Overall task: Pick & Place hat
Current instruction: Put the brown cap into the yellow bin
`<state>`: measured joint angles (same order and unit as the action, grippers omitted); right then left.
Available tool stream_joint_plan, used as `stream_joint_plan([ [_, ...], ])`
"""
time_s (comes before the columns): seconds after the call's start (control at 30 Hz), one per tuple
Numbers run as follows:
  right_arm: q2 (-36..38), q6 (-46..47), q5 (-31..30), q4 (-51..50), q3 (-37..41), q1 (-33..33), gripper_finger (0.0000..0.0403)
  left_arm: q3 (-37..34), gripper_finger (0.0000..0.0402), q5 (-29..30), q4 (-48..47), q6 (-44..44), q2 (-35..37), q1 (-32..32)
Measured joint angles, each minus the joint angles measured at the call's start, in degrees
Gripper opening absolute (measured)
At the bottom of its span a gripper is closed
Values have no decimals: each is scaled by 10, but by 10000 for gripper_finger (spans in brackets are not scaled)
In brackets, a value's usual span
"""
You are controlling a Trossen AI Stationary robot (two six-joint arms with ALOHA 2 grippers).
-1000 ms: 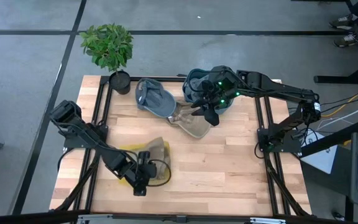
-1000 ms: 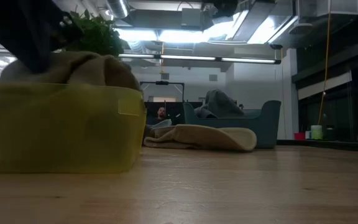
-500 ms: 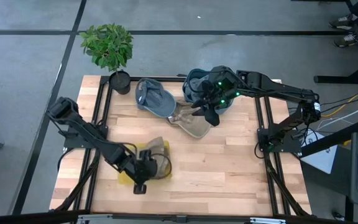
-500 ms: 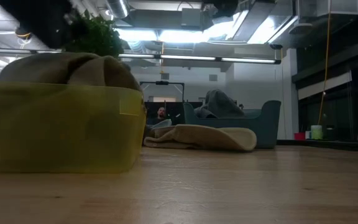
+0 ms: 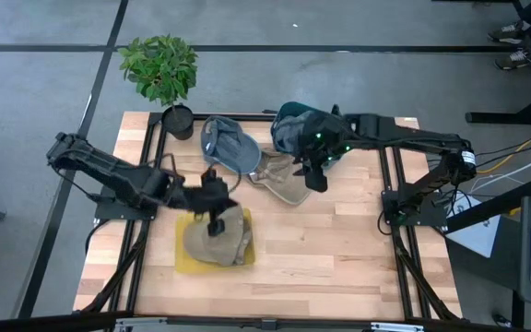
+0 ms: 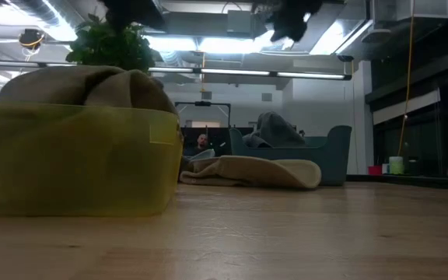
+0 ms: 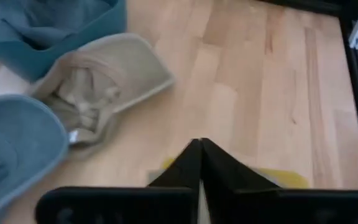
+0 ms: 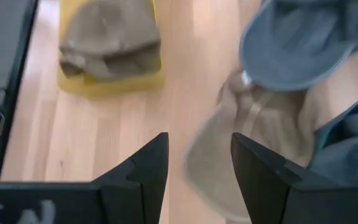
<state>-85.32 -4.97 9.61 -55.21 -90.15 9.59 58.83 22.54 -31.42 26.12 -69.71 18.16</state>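
Two containers are on the table point(image 5: 339, 249), and each holds headwear. The yellow bin point(image 5: 190, 261) sits toward the left arm's side, with a tan hat point(image 5: 218, 238) bundled inside it; in the low view the hat's crown point(image 6: 80, 84) mounds above the bin's rim point(image 6: 76, 159), so it is seated but not pressed flat. The teal bin point(image 5: 286, 127) stands at the far side, by the right arm, with grey-blue fabric point(image 6: 274, 128) heaped in it and showing above its wall.

Two caps lie loose on the wood between the bins. A blue cap point(image 5: 229, 145) rests just beside the teal bin, and a beige cap point(image 5: 284, 184) lies next to it, brim outward, the two touching or nearly so. Both appear ready for picking.

The left gripper point(image 5: 216, 207) hangs above the far edge of the yellow bin with its fingers point(image 7: 199, 163) pressed together and nothing between them. That fits a hat already delivered to the bin, the arm now free.

The right gripper point(image 5: 313, 171) hovers over the beige cap near the teal bin, its fingers point(image 8: 148, 163) parted about halfway and empty; the wrist view shows the cap directly below the gap. This looks like a stance for a descent onto that cap.

A potted plant point(image 5: 161, 69) stands at the far left corner, well apart from the work.
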Motion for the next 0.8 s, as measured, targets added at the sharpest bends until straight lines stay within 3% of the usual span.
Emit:
stream_joint_plan([
  [0.2, -1, 47, -21, 124, 134, -23, 172, 0, 2, -89, 12, -76, 3, -97],
  [0.33, -1, 103, -104, 227, 210, -42, 172, -17, 2, -149, 50, -122, 3, -151],
  [0.5, -1, 151, -195, 283, 266, -60, 172, -62, 3, -222, 112, -134, 3, -217],
  [0.67, -1, 157, -205, 323, 299, -75, 172, -91, 1, -271, 157, -119, 3, -265],
  [0.8, -8, 174, -205, 344, 315, -83, 172, -103, 5, -277, 165, -117, 3, -288],
])
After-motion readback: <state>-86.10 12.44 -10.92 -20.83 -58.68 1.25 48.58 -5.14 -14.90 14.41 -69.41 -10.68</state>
